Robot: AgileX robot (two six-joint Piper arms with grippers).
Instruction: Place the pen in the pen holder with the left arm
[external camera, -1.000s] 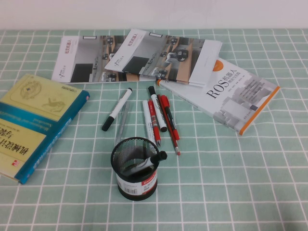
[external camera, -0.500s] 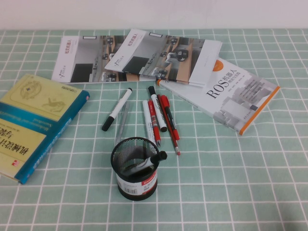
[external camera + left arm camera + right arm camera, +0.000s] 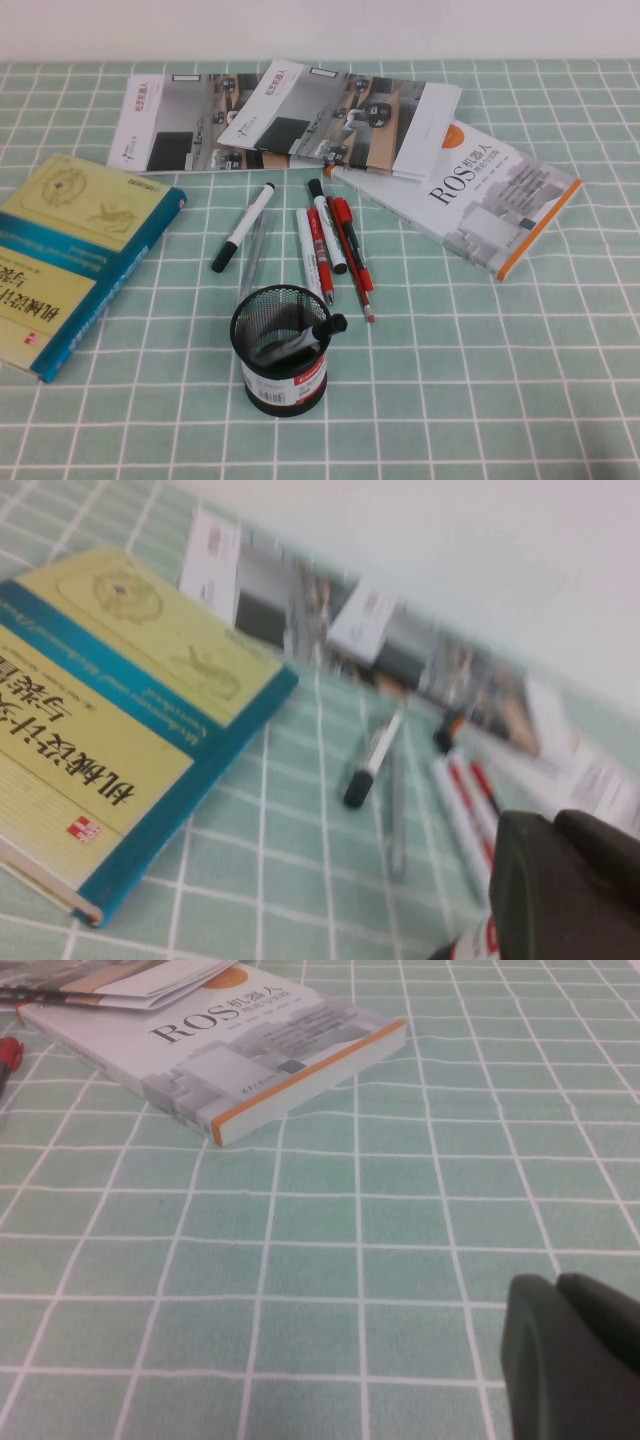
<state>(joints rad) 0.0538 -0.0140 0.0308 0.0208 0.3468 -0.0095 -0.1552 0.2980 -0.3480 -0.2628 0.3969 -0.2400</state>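
Nothing has shifted: pen (image 3: 303,337) leans in the pen holder (image 3: 281,350), seemingly untouched by the left gripper (image 3: 565,885) and right gripper (image 3: 575,1345).

The pen holder (image 3: 281,372) is a small round cup of black wire mesh with a white and red label around its base. It stands upright on the bench (image 3: 480,380), near its front edge and just in front of the row of loose pens.

The pen (image 3: 318,331) lies inside the holder, tilted. Its white barrel shows through the mesh, and its black end rests on the rim on the robot's right and sticks out past it.

The left gripper (image 3: 560,880) shows only in the left wrist view, a dark shape above the bench. The right gripper (image 3: 572,1350) hangs low over bare checked cloth.
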